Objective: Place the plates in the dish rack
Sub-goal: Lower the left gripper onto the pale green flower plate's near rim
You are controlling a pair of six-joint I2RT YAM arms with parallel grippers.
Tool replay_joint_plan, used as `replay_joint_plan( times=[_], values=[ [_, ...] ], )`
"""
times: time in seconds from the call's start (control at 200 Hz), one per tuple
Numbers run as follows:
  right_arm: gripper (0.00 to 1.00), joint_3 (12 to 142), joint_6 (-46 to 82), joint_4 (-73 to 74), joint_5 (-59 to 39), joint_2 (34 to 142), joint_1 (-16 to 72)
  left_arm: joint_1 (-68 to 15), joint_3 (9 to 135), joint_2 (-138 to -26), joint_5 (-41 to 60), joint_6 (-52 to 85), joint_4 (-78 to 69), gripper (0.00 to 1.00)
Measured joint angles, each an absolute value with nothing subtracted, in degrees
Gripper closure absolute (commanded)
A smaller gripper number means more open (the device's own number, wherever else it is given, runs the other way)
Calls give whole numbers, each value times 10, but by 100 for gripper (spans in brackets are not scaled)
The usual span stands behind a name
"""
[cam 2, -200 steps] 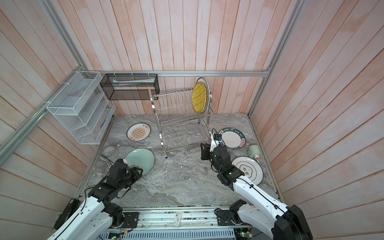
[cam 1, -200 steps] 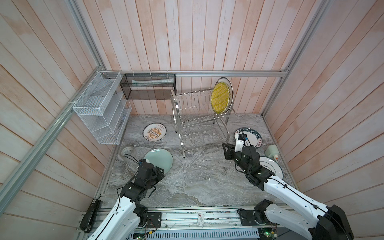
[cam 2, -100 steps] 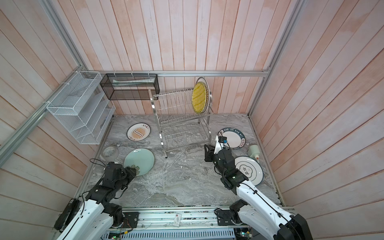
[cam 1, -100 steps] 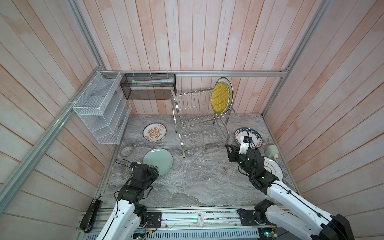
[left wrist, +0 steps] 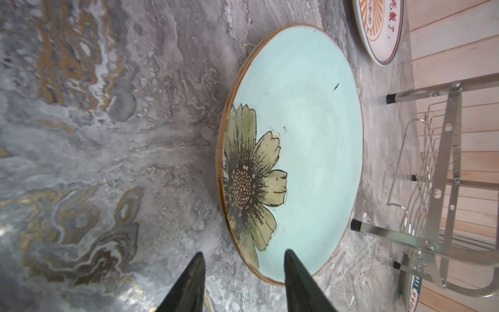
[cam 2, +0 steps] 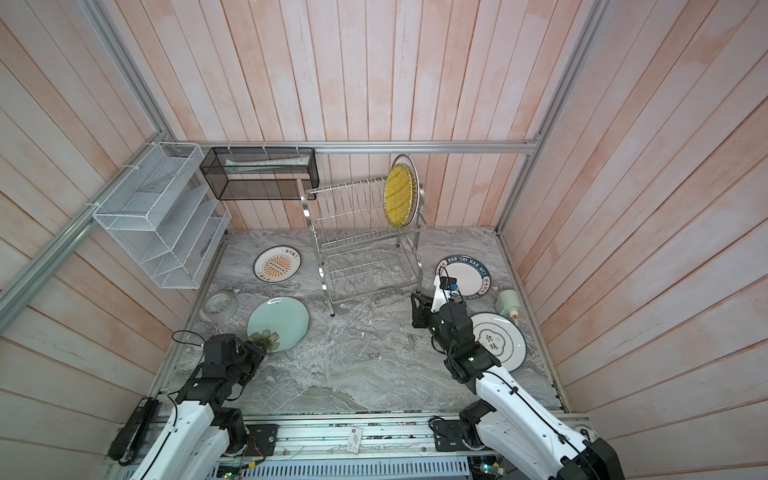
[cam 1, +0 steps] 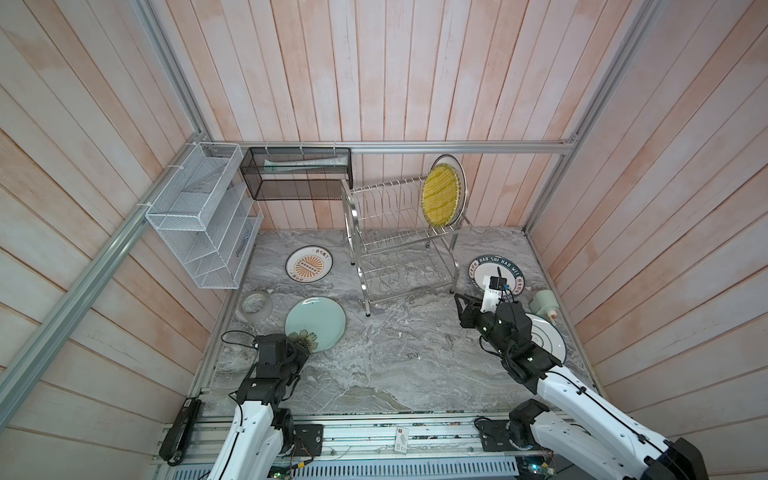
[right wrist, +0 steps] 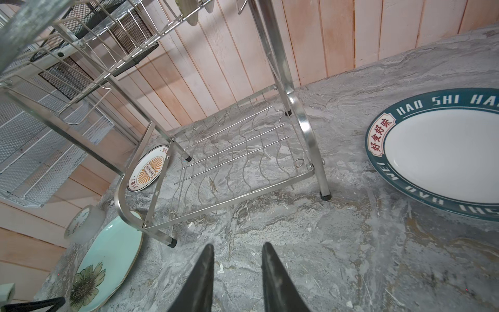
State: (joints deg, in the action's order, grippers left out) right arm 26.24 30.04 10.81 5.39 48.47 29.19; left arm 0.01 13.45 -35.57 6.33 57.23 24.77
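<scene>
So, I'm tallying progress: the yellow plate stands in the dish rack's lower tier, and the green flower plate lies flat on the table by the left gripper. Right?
Not quite. The yellow plate stands in the upper tier of the dish rack, not the lower, as both top views show. The green flower plate does lie flat on the table by the left gripper.

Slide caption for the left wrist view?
Open left hand at the rim of the green flower plate, dish rack beyond.

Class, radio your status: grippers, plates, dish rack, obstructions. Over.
Left gripper open, empty, at green plate's rim. Right gripper open, empty, over table. Yellow plate in dish rack; sunburst plate, lettered plate, cloud plate flat. Nothing blocking.
</scene>
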Motion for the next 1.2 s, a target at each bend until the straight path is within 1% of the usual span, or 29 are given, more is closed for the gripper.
replay_joint_plan(
  times=[0.315,0.89,1.025,1.2],
  values=[
    [68,261,304,102,45,481,287,41,134,-398,106,565,193,51],
    [68,260,304,96,35,474,271,49,110,-428,120,559,147,53],
    [68,259,304,96,33,474,268,49,110,-443,120,559,132,54],
    [69,257,305,96,31,474,264,49,103,-459,130,559,109,59]
  ],
)
